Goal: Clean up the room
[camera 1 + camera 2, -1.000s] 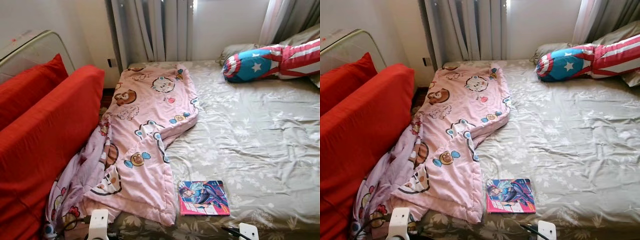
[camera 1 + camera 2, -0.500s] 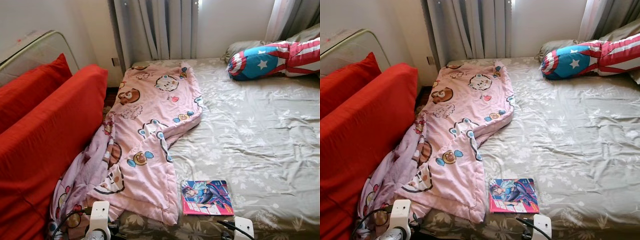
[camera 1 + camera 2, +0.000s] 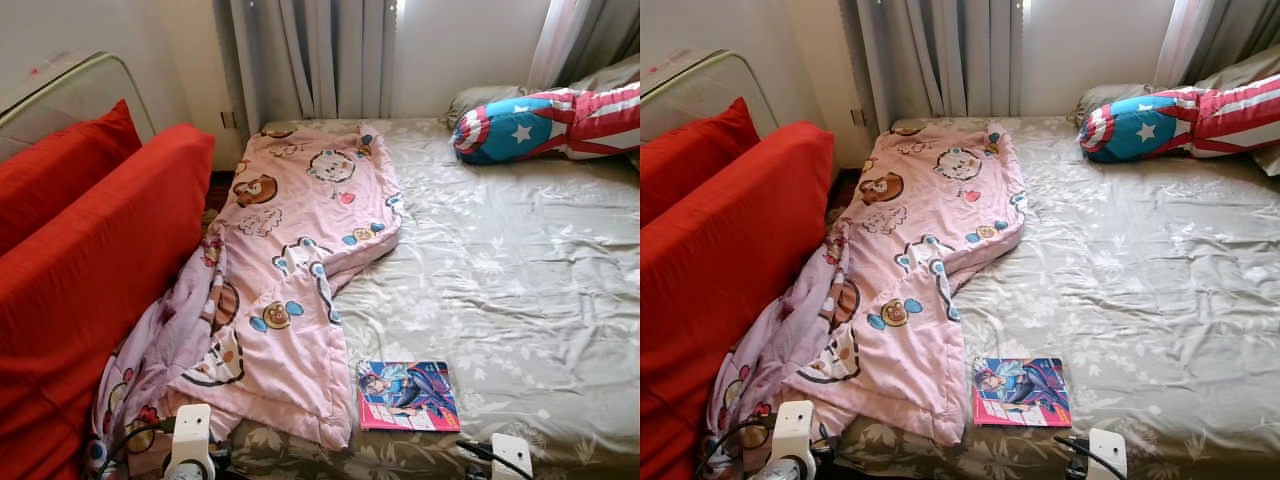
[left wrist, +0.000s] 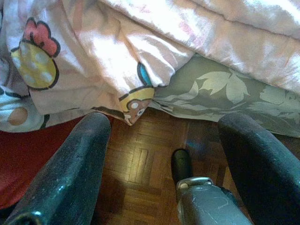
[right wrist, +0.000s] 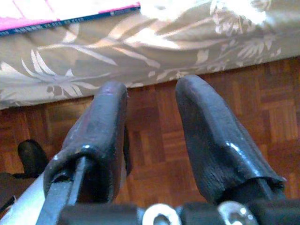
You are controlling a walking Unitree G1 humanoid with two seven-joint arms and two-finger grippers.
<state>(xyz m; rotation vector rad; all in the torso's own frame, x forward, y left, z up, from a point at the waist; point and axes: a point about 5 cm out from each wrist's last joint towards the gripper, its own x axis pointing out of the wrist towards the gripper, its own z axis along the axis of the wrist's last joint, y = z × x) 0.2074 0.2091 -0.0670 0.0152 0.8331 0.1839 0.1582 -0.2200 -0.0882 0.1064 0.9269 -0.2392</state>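
On the bed (image 3: 520, 270), a rumpled pink blanket (image 3: 290, 270) and comic book (image 3: 408, 396) lie untidied, while both pincers, left (image 4: 164, 154) and right (image 5: 150, 140), hang wide and empty.

1. Daylight enters past the curtains (image 3: 310, 60) at the far wall, leaving the room evenly bright.
2. The bedsheet (image 3: 500, 270) shows soft sheen on its wrinkles, with gentle shadows.
3. Head views are sharp, without motion blur.
4. In the wrist views the pink blanket (image 4: 154, 42) is overexposed, the parquet floor (image 5: 154, 140) dim, and the nearest fingers are soft.
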